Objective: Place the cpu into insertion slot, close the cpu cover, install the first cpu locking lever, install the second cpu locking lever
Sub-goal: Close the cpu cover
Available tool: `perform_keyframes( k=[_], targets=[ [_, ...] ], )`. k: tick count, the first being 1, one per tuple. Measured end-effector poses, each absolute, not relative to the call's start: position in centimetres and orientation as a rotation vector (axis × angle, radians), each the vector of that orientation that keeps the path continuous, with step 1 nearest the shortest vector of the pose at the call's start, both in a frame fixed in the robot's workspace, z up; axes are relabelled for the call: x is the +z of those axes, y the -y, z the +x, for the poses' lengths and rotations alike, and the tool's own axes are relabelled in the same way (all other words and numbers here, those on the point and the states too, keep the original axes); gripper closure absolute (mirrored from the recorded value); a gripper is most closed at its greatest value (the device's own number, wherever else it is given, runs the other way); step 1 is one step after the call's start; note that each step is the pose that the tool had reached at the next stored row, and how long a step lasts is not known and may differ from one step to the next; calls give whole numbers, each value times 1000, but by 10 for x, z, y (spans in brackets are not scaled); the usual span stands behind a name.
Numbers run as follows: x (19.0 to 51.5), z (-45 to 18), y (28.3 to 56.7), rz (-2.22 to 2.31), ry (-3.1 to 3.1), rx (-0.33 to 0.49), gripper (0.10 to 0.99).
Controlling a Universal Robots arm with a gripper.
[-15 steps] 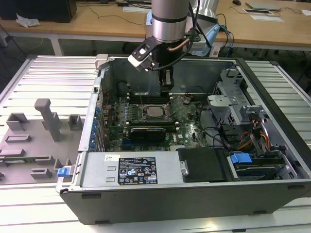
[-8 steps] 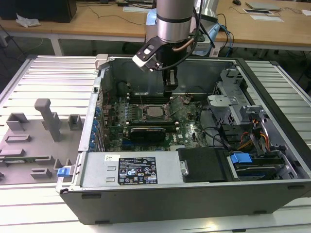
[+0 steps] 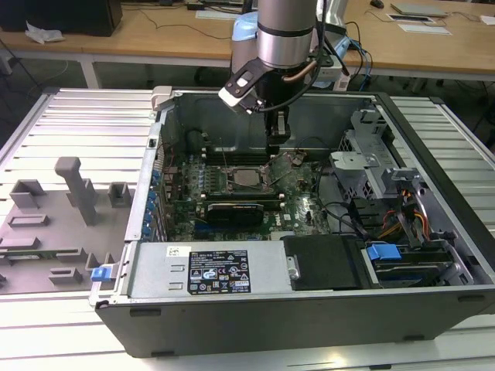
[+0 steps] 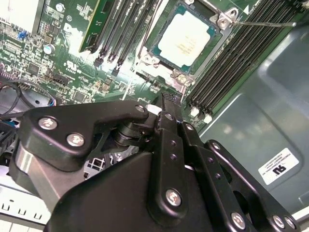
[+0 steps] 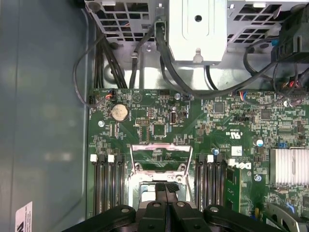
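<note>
In the insertion slot (image 4: 165, 61) — cpu (image 4: 185, 39)

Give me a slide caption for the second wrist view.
The cpu sits in the insertion slot, gripper in the foreground.

Setting: robotics lab or test workshop. Evidence: industrial robot arm (image 3: 285, 31) reaching into an opened desktop computer case (image 3: 309, 317) on a slatted metal bench (image 3: 69, 124), with a bare green circuit board (image 5: 159, 125) exposed inside. Grey part fixtures (image 3: 73, 189) laid out on the bench at the exterior view's left. Wooden desks (image 3: 155, 35) behind, carrying loose cables (image 3: 360, 50) and papers (image 3: 421, 28)
</note>
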State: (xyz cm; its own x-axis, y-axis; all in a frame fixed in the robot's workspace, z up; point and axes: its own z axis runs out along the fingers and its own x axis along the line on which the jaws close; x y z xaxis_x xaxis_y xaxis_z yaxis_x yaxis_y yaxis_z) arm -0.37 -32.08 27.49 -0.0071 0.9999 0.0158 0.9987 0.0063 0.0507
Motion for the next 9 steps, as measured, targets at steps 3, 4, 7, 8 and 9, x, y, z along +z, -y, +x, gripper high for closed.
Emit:
perform_keyframes(
  k=[3,4,7,8,9],
  targets=[
    [275,0,321,2196,-2211,73,980],
    [275,0,321,2196,-2211,73,980],
    [275,4,321,2197,-2211,73,980],
    [275,4,321,2197,-2211,72,980],
    [275,6,321,2197,-2211,72,980]
  ],
)
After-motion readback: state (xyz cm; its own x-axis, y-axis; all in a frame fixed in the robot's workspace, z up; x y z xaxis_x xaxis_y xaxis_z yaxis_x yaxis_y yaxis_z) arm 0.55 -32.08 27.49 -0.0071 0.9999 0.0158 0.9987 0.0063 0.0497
